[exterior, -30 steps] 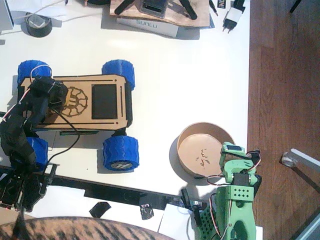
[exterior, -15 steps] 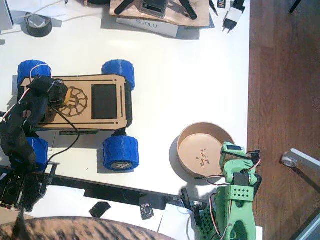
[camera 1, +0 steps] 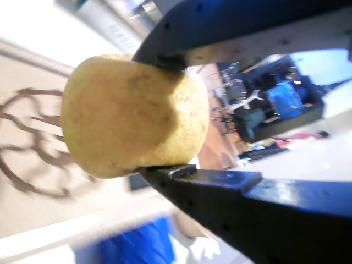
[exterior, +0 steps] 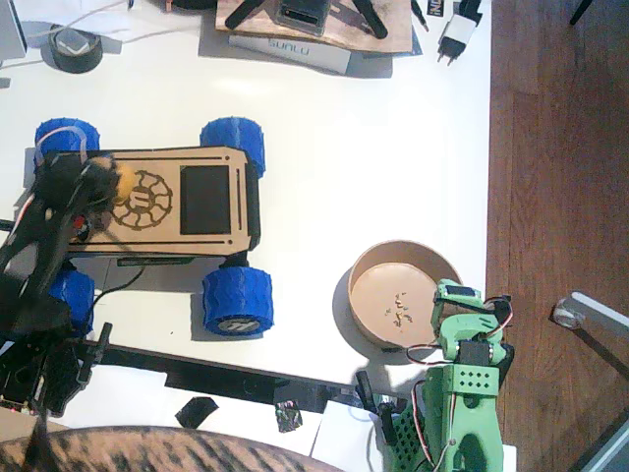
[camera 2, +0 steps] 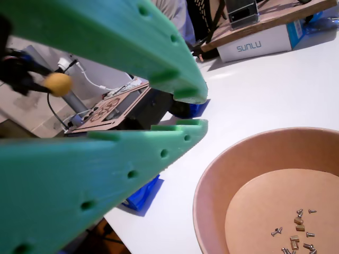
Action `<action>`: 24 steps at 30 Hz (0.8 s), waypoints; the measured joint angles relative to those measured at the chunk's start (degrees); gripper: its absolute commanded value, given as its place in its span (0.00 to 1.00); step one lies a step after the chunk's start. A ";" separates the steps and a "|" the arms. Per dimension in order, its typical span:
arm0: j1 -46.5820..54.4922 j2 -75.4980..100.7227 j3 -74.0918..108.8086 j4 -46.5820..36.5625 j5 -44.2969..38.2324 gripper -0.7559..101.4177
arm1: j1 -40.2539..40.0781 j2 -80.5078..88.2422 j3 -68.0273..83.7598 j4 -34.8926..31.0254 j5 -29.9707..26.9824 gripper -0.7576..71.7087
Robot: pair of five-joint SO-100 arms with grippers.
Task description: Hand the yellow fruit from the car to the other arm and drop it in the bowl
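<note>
The yellow fruit (camera 1: 135, 115) is clamped in the left hand (exterior: 103, 187) of the black arm, above the rear end of the car (exterior: 187, 202) beside its engraved round emblem. In a wrist view the two black fingers (camera 1: 220, 181) press on it from above and below, across its shorter width; its long axis runs roughly left to right in that picture, the blunt end pointing away from the hand toward the plywood deck. The fruit is a dull, matte yellow oval with a finely pitted skin and a few faint darker specks — lemon-like. From the fixed view it shows only as a small yellow blob at the fingertips, and whether it touches the deck cannot be told.

The green arm (exterior: 462, 393) stands at the near right edge of the white worktop (exterior: 393, 147). Its right hand (camera 2: 183, 114) hangs just beside the bowl (exterior: 369, 265), jaws slightly apart and holding nothing. The bowl — tan, pale-rimmed — holds a few small screws and brass pieces and lies well apart from the car.
</note>
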 measured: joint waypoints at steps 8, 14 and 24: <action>11.25 9.05 0.00 4.75 -4.48 0.01 | -1.67 0.00 -4.57 0.26 -5.63 0.01; 24.17 11.69 0.00 4.75 -10.63 0.01 | -5.27 0.00 -9.84 2.46 -13.71 0.01; 44.38 10.99 0.00 -6.33 -24.26 0.01 | -13.97 0.09 -21.62 8.09 -27.42 0.01</action>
